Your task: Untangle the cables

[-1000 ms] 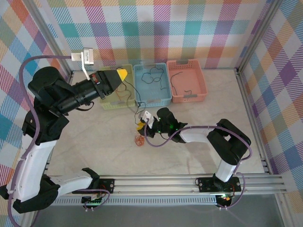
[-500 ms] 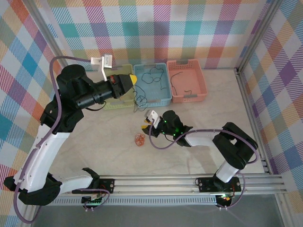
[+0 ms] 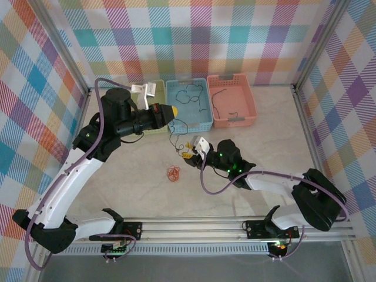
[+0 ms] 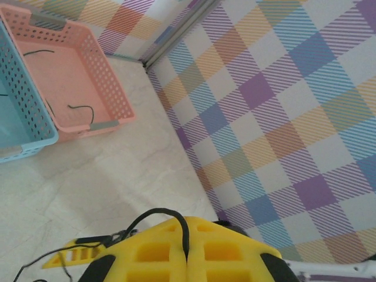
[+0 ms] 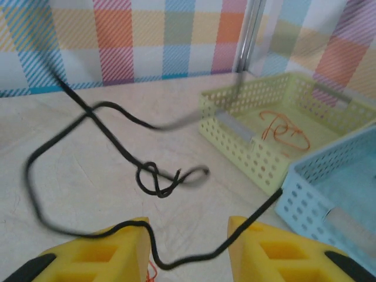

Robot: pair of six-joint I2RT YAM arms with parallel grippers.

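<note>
Black cable, knotted midway, hangs between the arms in front of the blue basket. The left gripper is pinched tight on one end. The right gripper holds its jaws apart, the cable draped across the gap.

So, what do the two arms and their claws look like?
The left arm and right arm have white links and black joints, each with a purple-grey cable. The left claw and right claw have blocky yellow fingers with square recesses.
</note>
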